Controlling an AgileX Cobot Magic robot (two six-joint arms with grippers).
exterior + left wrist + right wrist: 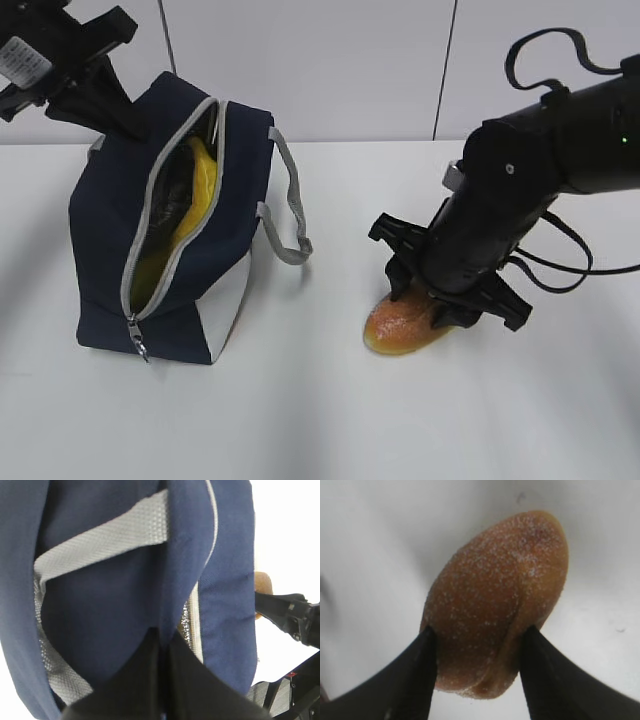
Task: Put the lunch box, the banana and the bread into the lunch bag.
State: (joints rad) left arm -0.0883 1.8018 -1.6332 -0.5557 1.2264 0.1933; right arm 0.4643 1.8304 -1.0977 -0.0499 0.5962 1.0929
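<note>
While the left gripper (162, 680) is holding its fingers pinched tight on a fold of navy fabric at the rim of the boxy navy-blue fabric lunch bag (175, 235), propping the grey-zippered mouth open, the right gripper (477, 665) is working on the last loose item. Its two black fingers (417, 675) are standing on either side of the oval golden-brown sugar-crusted bread roll (495, 605), each pressing against a flank of the crust, so the roll is sitting squarely between them. Whether that grip is already firm I cannot tell; the roll is lying on the white tabletop (320, 420), not lifted.

Seen from the exterior camera, the bread (400, 325) is resting at about four o'clock from the bag, well apart from it, half hidden under the right arm. Inside the open mouth the curved yellow banana (195, 200) is showing, leaning along the far side, with something dark beside it that I cannot identify; the lunch box is not making itself visible.

Judging from this, the bread-picking step is in hand and the task is nearing its end. The next move is calling for a gentle squeeze, since the soft roll could dent, then a lift and a carry toward ten o'clock, high enough to clear the grey handle (290, 205), before lowering through the narrow slit alongside the banana.
</note>
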